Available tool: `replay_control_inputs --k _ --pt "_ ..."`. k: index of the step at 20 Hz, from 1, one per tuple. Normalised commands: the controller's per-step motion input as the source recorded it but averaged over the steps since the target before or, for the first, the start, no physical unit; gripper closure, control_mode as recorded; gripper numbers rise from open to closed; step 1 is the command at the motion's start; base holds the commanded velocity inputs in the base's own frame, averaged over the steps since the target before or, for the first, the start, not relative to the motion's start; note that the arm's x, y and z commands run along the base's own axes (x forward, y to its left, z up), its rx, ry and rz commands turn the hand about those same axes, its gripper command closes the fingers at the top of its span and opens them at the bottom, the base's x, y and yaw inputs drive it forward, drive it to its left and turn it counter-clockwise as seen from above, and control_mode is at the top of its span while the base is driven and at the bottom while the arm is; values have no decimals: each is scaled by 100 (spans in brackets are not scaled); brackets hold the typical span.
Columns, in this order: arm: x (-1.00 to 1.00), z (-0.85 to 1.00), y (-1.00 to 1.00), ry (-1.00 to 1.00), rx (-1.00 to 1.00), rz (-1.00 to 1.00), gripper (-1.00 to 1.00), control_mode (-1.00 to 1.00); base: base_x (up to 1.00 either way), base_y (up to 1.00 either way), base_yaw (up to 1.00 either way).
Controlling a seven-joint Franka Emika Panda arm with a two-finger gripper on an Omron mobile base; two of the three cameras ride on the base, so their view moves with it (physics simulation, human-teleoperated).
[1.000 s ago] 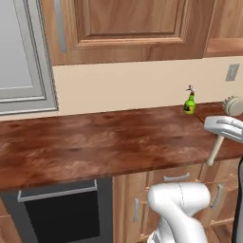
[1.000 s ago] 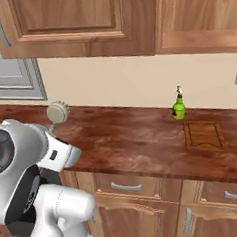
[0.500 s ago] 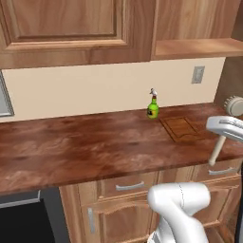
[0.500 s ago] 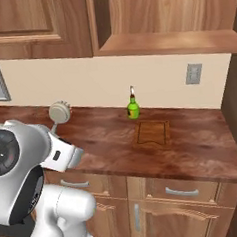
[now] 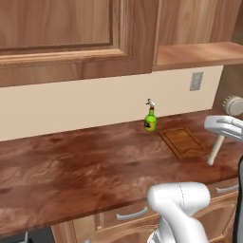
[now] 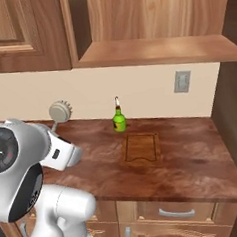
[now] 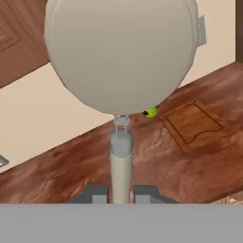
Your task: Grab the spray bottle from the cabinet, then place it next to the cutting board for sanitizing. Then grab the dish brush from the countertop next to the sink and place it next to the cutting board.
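Note:
My gripper (image 7: 120,194) is shut on the handle of the dish brush (image 7: 121,52), whose round pale head stands up in front of the hand camera. From the left base view the gripper (image 5: 221,135) and brush (image 5: 233,105) hang at the right, above the countertop's (image 5: 71,171) front edge. The green spray bottle (image 5: 150,119) stands upright on the countertop by the wall, just left of the cutting board's (image 5: 182,141) far corner. The cutting board (image 6: 141,147) lies flat, and the bottle (image 6: 119,121) is apart from the gripper. The cabinet (image 5: 61,38) hangs above. The sink is out of view.
An open shelf (image 6: 156,50) sits to the right of the wall cabinet, above the board. A wall outlet (image 6: 181,81) is behind the board. A brown side panel (image 6: 233,112) closes the counter at the right. Drawers with silver handles (image 6: 172,213) run below the countertop.
The whole picture has shifted: the base has driven right along the counter, so bottle and board now sit nearer the middle. The gripper stays shut on the brush.

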Motion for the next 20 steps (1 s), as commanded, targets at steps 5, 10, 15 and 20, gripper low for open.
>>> replay_control_inputs --k 5,10,15,20 --pt "0 0 0 0 0 0 100 100 60 -1 -5" --pt "0 0 0 0 0 0 100 100 5 -21 30" --pt "0 0 0 0 0 0 100 100 2 -34 43" --pt "0 0 0 0 0 0 100 100 14 -16 21"
